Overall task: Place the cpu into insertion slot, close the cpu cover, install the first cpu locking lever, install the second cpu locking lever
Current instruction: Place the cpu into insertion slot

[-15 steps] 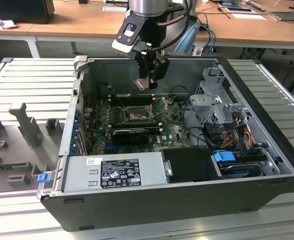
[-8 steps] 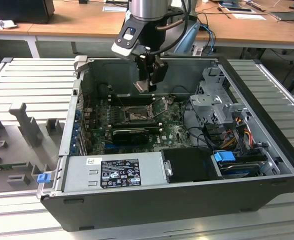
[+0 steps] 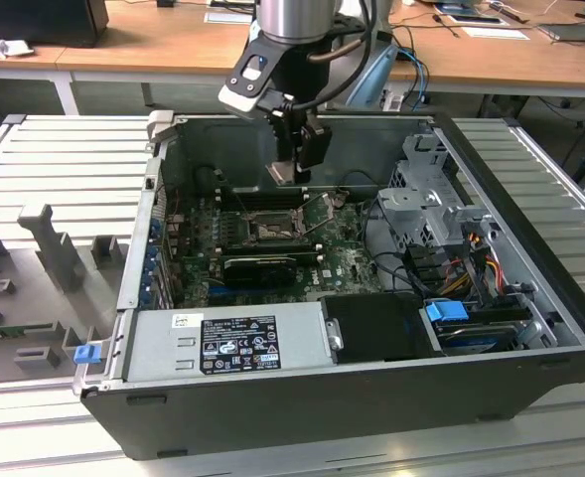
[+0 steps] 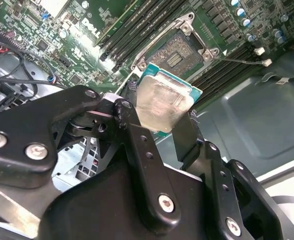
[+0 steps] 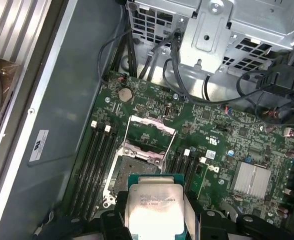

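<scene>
Gripper (image 3: 294,171) status: my two fingers are clamped on the cpu (image 3: 290,172), one on each opposite edge. This leaves the flat metal lid and the underside free of contact, which I judge to be the reason for an edge grip. In both wrist views the cpu (image 4: 161,102) (image 5: 154,202) sits between the fingers (image 4: 137,132), lid toward the cameras.

I hold the cpu in the air above the motherboard (image 3: 347,260), inside the open computer case (image 3: 371,393). It does not touch the insertion slot (image 5: 129,175), which lies below and near it. The cpu cover (image 5: 154,125) stands swung open beside the slot, so the contact field is exposed and can receive the chip.

Markings: fine print is present on the cpu lid in the first wrist view. A white label (image 5: 38,146) sits on the case wall, and a black label (image 3: 239,343) on the power supply (image 3: 158,348). I do not transcribe these.
</scene>
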